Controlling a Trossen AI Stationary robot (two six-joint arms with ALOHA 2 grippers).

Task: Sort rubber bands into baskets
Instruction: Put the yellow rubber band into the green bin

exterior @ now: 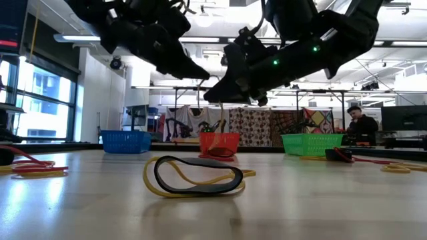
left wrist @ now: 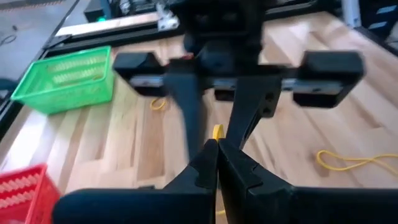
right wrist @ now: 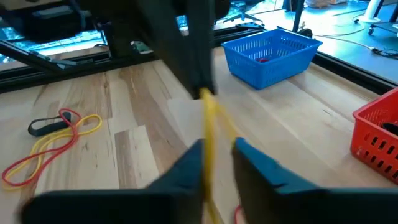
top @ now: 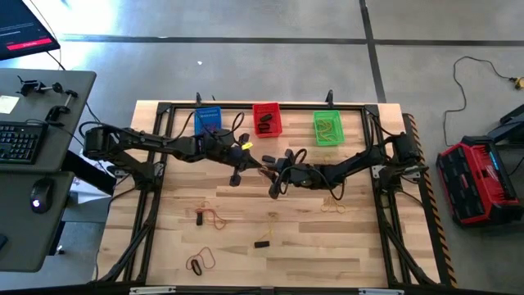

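In front of the red basket [top: 266,120], left gripper [top: 264,169] jaws grip a yellow band [right wrist: 208,134]; right gripper [top: 273,170] jaws straddle it, slightly open.

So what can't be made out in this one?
- Whether the right gripper grips the yellow rubber band: right wrist view is motion-blurred.
- Blue basket contents: high view, left arm covers part.
- Red basket contents: low view, mesh wall hides them.
- Band colours near the table's front edge: high view, too small.
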